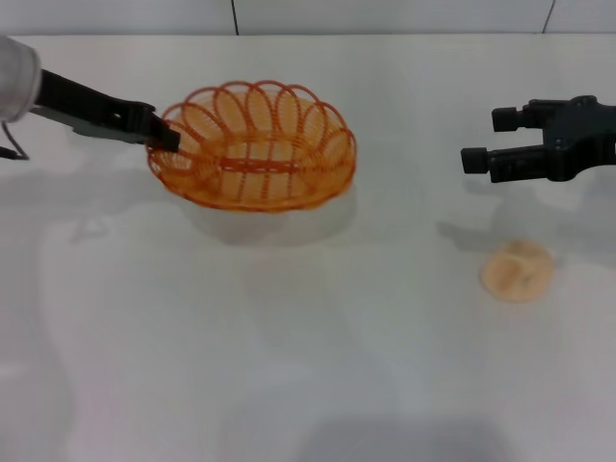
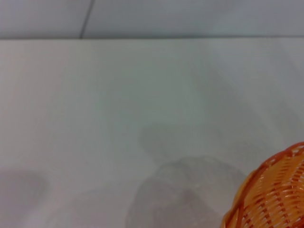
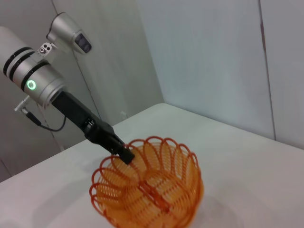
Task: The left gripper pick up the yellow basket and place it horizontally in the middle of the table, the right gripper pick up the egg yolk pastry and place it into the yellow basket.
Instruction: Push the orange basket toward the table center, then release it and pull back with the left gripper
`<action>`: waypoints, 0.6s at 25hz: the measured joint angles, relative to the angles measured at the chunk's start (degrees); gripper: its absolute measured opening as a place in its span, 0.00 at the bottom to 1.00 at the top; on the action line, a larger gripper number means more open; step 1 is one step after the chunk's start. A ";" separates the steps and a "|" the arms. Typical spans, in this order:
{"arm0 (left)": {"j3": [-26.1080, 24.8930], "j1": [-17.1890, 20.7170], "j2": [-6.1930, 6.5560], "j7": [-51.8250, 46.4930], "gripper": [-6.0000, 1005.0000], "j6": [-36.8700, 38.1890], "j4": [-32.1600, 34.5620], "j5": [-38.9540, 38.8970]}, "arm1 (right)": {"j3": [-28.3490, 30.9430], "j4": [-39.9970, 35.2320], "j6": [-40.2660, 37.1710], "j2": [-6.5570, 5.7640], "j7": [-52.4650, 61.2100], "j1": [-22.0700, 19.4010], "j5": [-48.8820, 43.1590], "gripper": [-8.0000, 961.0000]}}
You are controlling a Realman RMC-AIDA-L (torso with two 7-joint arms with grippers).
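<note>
The yellow basket (image 1: 252, 183) is in the left-centre of the table (image 1: 289, 356). It is tilted, with a shadow beneath it. My left gripper (image 1: 166, 135) is shut on the basket's left rim. The right wrist view shows this grip (image 3: 124, 154) on the basket (image 3: 152, 194). A piece of the basket's rim (image 2: 273, 197) shows in the left wrist view. The egg yolk pastry (image 1: 517, 270) lies on the table at the right. My right gripper (image 1: 486, 140) is open and empty in the air, behind the pastry and apart from it.
The table's far edge meets a grey wall (image 1: 385, 14) at the back. A wide bare stretch of white tabletop lies between the basket and the pastry and toward the front.
</note>
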 joint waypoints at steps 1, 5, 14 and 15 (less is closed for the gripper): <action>0.67 -0.17 -0.24 -0.41 0.09 -0.08 -0.21 0.01 | 0.00 -0.03 0.00 -0.01 0.00 0.13 0.00 0.91; 2.02 -0.76 -1.29 -0.90 0.09 -1.15 -1.98 -0.06 | 0.01 0.06 -0.01 -0.03 0.00 0.51 0.00 0.91; 2.10 -1.35 -3.52 -1.04 0.09 -4.21 -5.28 -0.47 | 0.10 -0.15 -0.46 -0.13 0.00 0.59 0.00 0.91; 2.10 -1.30 -3.79 -1.07 0.09 -4.42 -5.40 -0.47 | 0.11 -0.10 -0.49 -0.13 -0.01 0.59 0.00 0.91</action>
